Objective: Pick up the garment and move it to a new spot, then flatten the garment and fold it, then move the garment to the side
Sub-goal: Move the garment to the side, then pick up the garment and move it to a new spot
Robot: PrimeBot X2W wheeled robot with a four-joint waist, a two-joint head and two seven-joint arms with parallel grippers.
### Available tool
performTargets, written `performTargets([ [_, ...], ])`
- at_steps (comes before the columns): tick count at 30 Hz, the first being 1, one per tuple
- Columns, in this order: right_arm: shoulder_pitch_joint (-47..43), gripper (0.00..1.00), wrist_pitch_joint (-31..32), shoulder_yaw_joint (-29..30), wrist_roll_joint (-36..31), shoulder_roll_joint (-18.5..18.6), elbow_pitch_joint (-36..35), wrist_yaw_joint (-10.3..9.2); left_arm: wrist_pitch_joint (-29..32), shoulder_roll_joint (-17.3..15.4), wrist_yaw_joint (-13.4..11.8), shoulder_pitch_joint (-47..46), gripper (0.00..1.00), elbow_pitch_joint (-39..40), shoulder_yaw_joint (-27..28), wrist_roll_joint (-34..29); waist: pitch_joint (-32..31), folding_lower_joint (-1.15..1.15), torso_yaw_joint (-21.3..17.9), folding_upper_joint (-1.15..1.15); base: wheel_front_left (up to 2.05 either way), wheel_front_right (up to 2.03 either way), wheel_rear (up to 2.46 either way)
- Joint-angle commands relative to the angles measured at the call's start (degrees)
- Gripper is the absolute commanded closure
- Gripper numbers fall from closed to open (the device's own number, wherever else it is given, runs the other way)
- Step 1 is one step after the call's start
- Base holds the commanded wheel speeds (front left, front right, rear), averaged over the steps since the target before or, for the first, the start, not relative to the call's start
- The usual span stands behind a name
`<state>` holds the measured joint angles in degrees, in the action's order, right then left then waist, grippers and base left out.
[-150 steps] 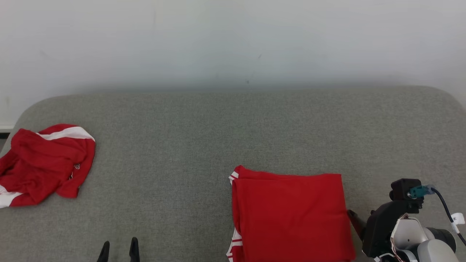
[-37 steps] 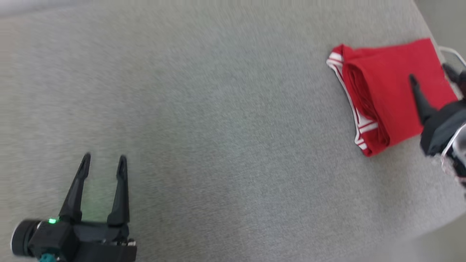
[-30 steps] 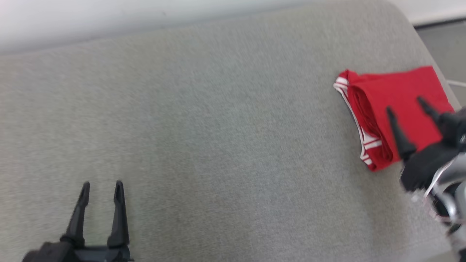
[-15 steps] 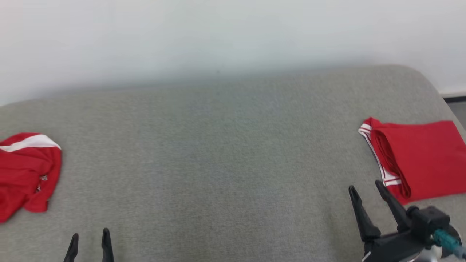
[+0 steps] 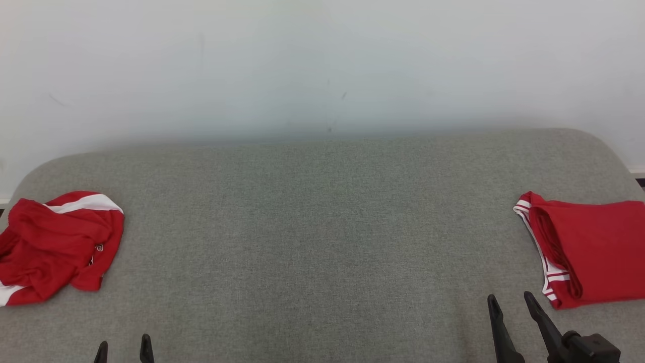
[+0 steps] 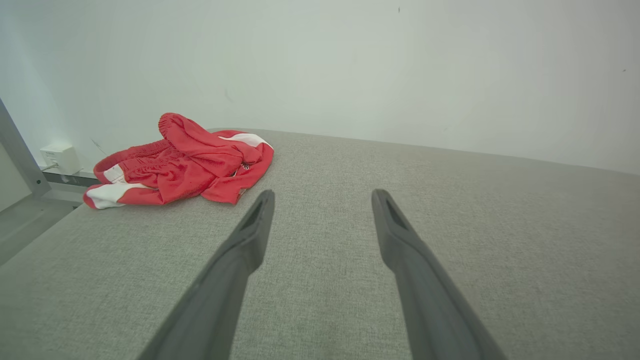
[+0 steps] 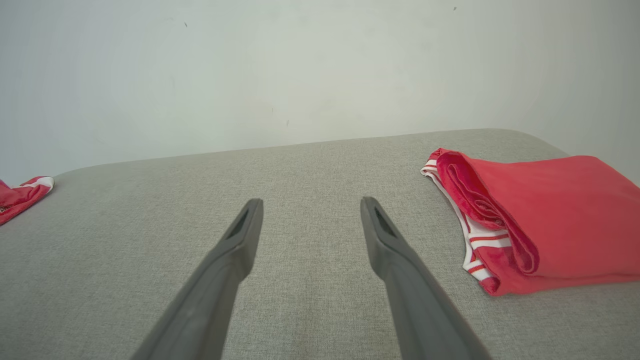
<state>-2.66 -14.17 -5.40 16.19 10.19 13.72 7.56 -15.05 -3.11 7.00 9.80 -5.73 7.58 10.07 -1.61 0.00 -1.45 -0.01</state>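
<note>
Head view, count: two red garments, two grippers and one grey cushion [image 5: 322,227] are showing.
Head view, folded garment [image 5: 589,257]: is lying flat at the cushion's right edge, a neat rectangle with white-striped trim along its left side.
Head view, crumpled garment [image 5: 53,247]: is lying heaped at the left edge, red with white panels.
Head view, cushion: is showing a woven grey cover and rounded far corners against a plain pale wall [image 5: 322,60].
Head view, left gripper [image 5: 124,343]: is poking up at the near left, fingers parted, holding nothing.
Head view, right gripper [image 5: 509,297]: is hovering near the folded garment's near-left corner, apart from it, fingers spread, empty.
Left wrist view: two dark tapering fingers are standing wide apart over bare cushion. The crumpled garment's gathered waistband, a small white box [image 6: 60,158] and a metal post [image 6: 20,150] are showing on the left.
Right wrist view: two fingers are gaping over bare cushion. The folded garment's rolled layers are showing at right.
</note>
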Motion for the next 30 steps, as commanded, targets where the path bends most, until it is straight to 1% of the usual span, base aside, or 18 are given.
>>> performTargets([
  [1,-0.73,0.00,-0.54,0.66,-0.70,-0.49,-0.23,-0.17,-0.16,0.19,-0.02,0.87,0.00,-0.15,0.18,-0.07,-0.30,0.00,0.23,0.01,0.00,0.00,0.00],
  [8,-1.91,0.00,-0.95,2.30,-1.82,-1.94,-0.84,-0.16,-0.16,0.25,0.21,1.09,0.00,-0.63,-0.18,0.40,-0.48,0.00,0.57,0.01,0.00,0.00,0.00],
  [18,-1.97,0.00,-1.03,2.82,-2.81,-2.66,-1.51,-0.16,-0.16,0.27,0.08,0.90,0.00,-0.98,-0.84,1.77,-0.22,0.00,0.75,0.01,0.00,0.00,0.00],
  [30,-2.03,0.00,-1.08,2.81,-2.18,-2.95,-1.46,-0.17,-0.16,0.27,-0.12,0.57,0.00,-0.84,-0.75,2.22,0.08,0.00,1.43,0.01,0.00,0.00,0.00],
])
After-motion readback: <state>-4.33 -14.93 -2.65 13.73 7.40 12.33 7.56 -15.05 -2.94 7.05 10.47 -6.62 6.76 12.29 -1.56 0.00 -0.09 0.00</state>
